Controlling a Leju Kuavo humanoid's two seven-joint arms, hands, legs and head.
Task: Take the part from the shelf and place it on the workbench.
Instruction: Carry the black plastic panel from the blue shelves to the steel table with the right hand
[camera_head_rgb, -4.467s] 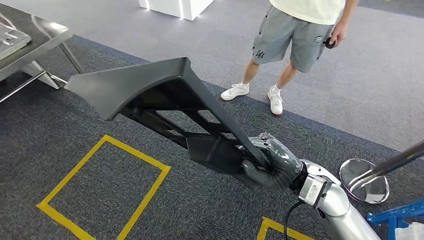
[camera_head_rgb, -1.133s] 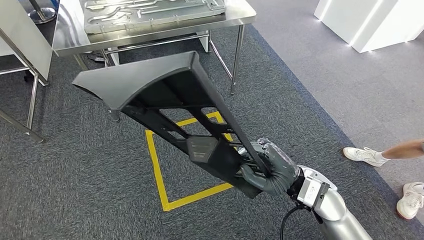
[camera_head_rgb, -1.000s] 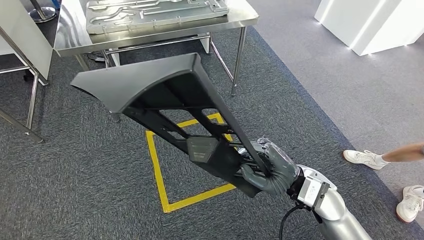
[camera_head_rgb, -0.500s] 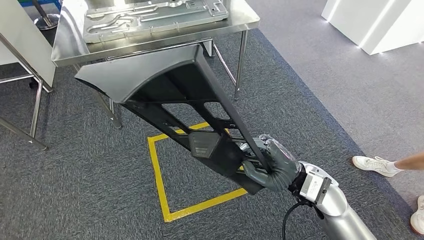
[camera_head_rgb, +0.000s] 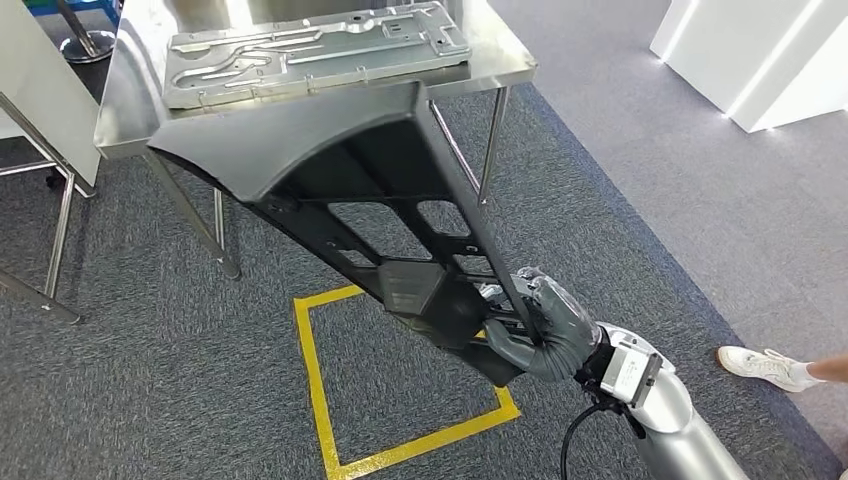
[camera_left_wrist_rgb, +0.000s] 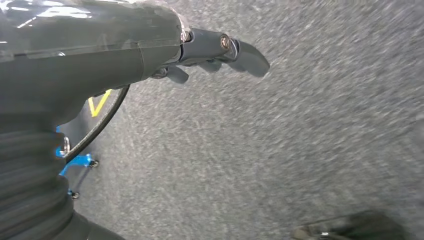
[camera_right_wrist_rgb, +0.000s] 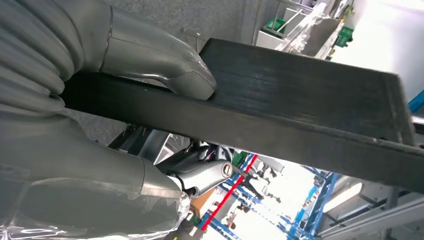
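Right hand (camera_head_rgb: 540, 335) grips the part (camera_head_rgb: 340, 190) at its narrow end, wide end over the workbench's (camera_head_rgb: 500, 62) front edge; it should clear the metal plate (camera_head_rgb: 310, 45). Left hand (camera_left_wrist_rgb: 200, 50) hangs empty, fingers loose.

Floor: dark grey carpet (camera_head_rgb: 150, 400) with a yellow tape square (camera_head_rgb: 400, 380); lighter grey carpet (camera_head_rgb: 640, 160) to the right. A steel table (camera_head_rgb: 490, 62) carries an embossed metal plate (camera_head_rgb: 310, 50). White lit plinth (camera_head_rgb: 750, 60) stands far right.
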